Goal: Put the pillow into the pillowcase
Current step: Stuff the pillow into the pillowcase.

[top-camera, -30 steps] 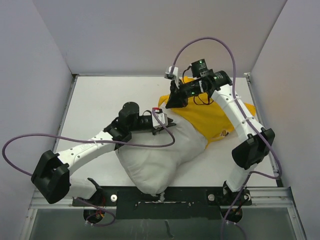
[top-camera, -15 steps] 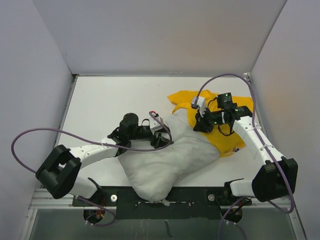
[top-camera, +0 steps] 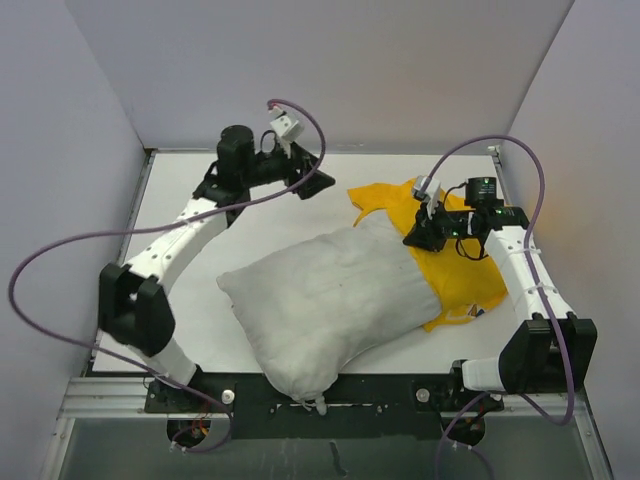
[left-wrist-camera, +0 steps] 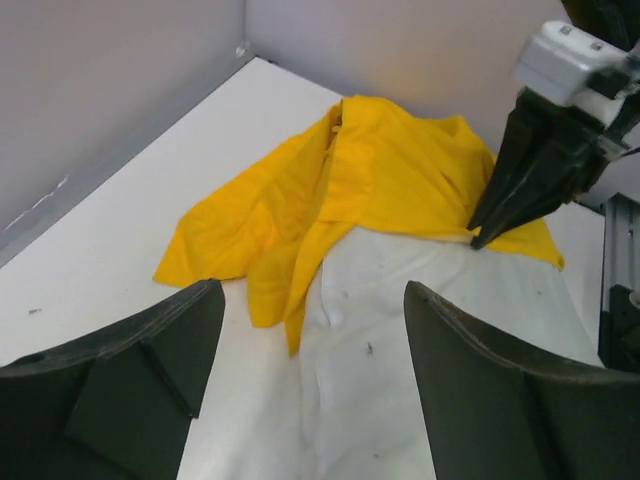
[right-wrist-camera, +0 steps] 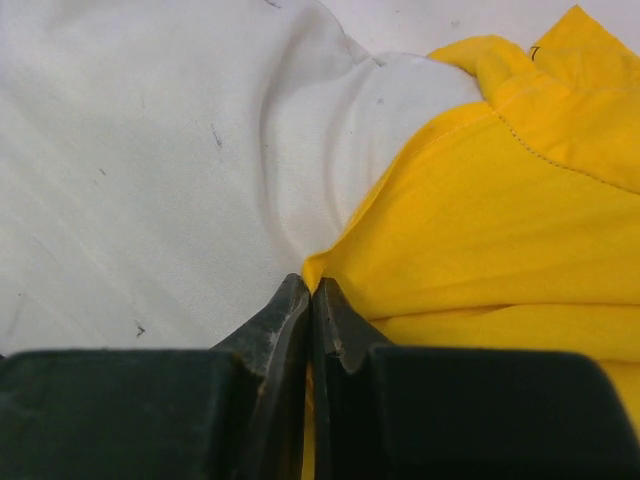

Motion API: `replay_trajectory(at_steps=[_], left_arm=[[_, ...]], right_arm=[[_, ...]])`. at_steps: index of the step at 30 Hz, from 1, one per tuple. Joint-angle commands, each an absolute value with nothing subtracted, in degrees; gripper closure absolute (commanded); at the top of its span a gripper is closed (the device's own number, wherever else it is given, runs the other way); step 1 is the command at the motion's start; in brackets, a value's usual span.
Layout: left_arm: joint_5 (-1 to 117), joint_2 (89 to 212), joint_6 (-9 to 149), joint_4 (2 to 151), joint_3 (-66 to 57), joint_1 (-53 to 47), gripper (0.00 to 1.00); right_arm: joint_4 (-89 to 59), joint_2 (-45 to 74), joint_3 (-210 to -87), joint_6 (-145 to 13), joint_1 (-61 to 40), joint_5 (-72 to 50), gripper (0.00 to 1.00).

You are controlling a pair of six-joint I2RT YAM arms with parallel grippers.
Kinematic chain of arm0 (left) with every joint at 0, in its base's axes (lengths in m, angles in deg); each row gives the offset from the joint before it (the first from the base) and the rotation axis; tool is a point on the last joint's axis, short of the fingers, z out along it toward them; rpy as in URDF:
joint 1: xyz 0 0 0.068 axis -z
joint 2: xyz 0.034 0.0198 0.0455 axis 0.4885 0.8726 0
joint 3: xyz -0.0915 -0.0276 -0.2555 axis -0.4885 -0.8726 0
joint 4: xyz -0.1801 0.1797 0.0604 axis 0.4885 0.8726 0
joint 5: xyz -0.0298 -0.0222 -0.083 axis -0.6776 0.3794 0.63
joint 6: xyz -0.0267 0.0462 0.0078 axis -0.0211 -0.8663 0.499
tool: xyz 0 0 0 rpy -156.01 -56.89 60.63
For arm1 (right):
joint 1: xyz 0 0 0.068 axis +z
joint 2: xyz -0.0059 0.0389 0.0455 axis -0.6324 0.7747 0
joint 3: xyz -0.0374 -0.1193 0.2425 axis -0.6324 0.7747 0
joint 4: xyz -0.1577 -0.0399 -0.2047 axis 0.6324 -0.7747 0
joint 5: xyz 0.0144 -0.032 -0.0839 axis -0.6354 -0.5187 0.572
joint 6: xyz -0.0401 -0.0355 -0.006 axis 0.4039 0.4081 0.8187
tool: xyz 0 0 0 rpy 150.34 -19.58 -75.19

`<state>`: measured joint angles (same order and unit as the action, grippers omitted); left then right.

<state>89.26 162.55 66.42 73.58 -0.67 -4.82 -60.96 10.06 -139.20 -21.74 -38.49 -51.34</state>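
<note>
Left gripper [top-camera: 312,184], open and empty, is leaving the pillow [top-camera: 330,300] for eleven o'clock. Right gripper [top-camera: 418,238] is pinching the pillowcase [top-camera: 458,288] on the white table [top-camera: 190,260].

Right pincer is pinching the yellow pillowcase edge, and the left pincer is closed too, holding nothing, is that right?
Not quite. The left pincer is open, holding nothing; the left wrist view shows its fingers wide apart. The right pincer does pinch the pillowcase edge.
</note>
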Motion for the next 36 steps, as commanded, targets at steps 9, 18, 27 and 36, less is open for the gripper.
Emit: replay_trajectory(at_steps=[9,18,27,36], left_arm=[[110.37,201.73,60.96,84.3,31.98,1.01,0.35],[116.03,207.77,74.27,67.62,29.73,2.36,0.45],[111.99,213.29,74.7,71.76,36.22,3.79,0.52],[111.25,207.16,84.84,57.32,29.56,1.37,1.0]], right_arm=[[-59.98,11.04,-140.89,-22.12,-39.05,-55.06,1.0],[-60.11,10.53,-140.08,-22.34,-39.03,-54.91,1.0],[-61.33,11.54,-143.7,-22.73,-38.87,-55.12,1.0],[-57.35,16.63,-152.86,-28.29,-35.57,-43.5,1.0]])
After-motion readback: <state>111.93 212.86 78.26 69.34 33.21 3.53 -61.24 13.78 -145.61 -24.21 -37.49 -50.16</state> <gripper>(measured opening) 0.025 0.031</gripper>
